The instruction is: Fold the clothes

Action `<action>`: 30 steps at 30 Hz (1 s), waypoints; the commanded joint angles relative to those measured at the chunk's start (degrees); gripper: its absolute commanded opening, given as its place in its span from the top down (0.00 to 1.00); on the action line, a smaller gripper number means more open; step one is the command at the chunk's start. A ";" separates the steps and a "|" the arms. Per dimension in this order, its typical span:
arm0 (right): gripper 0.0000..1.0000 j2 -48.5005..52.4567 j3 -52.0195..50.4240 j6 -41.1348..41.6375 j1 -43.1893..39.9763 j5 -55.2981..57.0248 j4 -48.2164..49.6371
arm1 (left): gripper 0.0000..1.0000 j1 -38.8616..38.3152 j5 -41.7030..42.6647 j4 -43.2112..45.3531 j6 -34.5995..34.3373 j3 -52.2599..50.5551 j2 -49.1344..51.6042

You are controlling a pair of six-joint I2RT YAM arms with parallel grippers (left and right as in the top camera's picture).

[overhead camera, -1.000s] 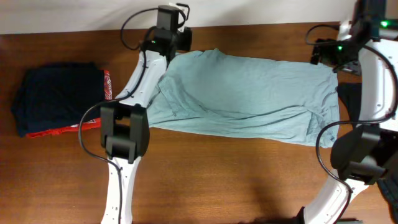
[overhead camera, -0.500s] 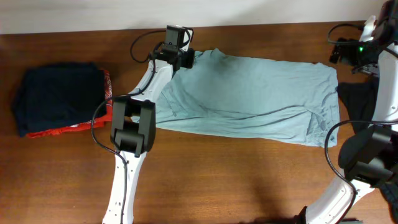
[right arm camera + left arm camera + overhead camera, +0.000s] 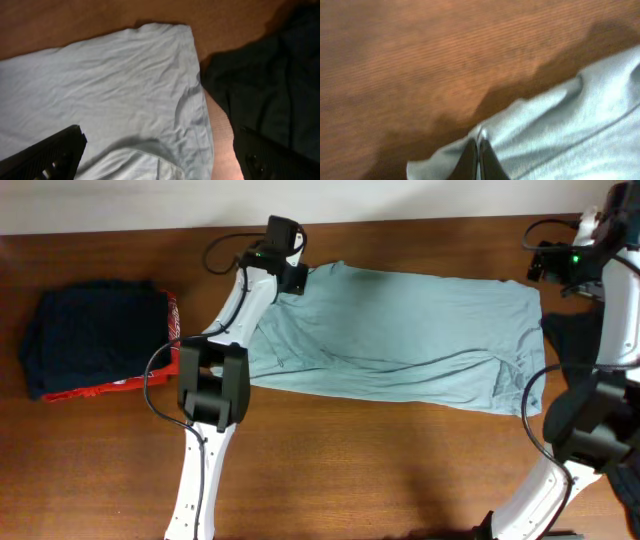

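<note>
- My left gripper (image 3: 478, 150) is clenched on a fold of the wrinkly pale grey-blue T-shirt (image 3: 400, 330), far-left corner.
- It's spread across the wood-grain table (image 3: 350, 470).
- My right gripper (image 3: 157, 150) gapes wide above the far-right corner.

The T-shirt (image 3: 400, 330) is soft, matt, pale grey-blue cloth, finely wrinkled. The table (image 3: 350, 470) is brown wood with a straight grain and a smooth, faintly sheened finish. The loose dark garment (image 3: 270, 70) is matt cloth, as is the folded navy and red pile (image 3: 90, 340). The arm links (image 3: 190, 485) look like smooth white plastic.
</note>
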 commanded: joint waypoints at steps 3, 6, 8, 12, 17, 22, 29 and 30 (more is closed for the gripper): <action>0.02 4.72 0.48 -1.20 -0.17 -0.15 5.05 | 1.00 1.03 -1.70 -8.41 -2.34 13.62 0.28; 0.02 7.39 0.48 -2.40 -0.17 -0.79 9.07 | 1.00 0.92 -1.70 -9.20 -2.36 14.75 0.28; 0.03 9.62 0.48 -2.60 -0.11 -1.68 11.89 | 1.00 0.90 -1.64 -9.88 -2.86 14.73 0.28; 0.03 13.51 0.48 -2.80 0.02 -5.46 15.30 | 1.00 0.85 -1.49 -10.58 -3.61 14.73 0.28; 0.07 17.94 0.48 -3.06 0.70 -6.62 17.70 | 1.00 0.87 -1.51 -10.56 -3.61 14.73 0.28; 0.10 19.17 0.46 -3.91 0.79 -6.40 20.11 | 1.00 0.87 -1.51 -10.40 -3.61 14.73 0.28; 0.22 21.46 0.44 -4.28 1.01 -6.43 23.41 | 1.00 0.87 -1.53 -10.43 -3.61 14.73 0.28; 0.24 21.79 0.44 -4.31 1.03 -6.38 23.63 | 1.00 0.87 -1.53 -10.43 -3.61 14.73 0.28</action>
